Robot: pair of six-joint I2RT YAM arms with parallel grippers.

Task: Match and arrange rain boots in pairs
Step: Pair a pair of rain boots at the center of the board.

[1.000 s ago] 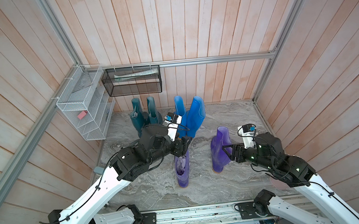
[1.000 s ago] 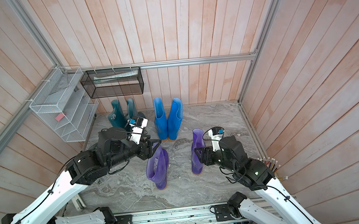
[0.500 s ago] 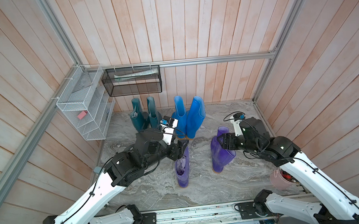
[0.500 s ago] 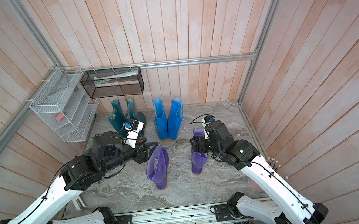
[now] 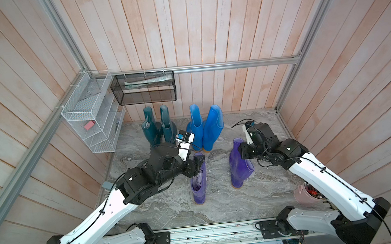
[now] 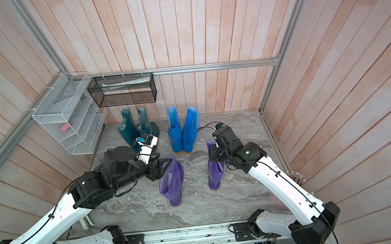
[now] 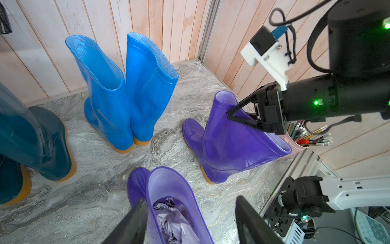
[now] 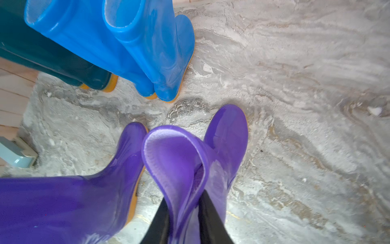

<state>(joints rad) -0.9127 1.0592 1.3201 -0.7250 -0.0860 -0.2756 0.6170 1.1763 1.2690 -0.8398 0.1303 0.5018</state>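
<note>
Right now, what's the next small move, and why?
Probably slide the pinched purple boot toward the stuffed purple boot: the right gripper is shut on its rim, the left gripper stands open, and the two boots stand apart.

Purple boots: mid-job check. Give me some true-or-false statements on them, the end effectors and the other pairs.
1. The right end effector pinches the top rim of the right-hand purple boot. True.
2. The left end effector is shut on a blue boot. False: its jaws stand open astride the top of the paper-stuffed purple boot.
3. The two purple boots touch. False: bare floor shows between them.
4. The blue pair stands upright by the back wall. True.
5. One teal boot lies tipped over. False: the teal pair stands upright beside the blue pair.
</note>
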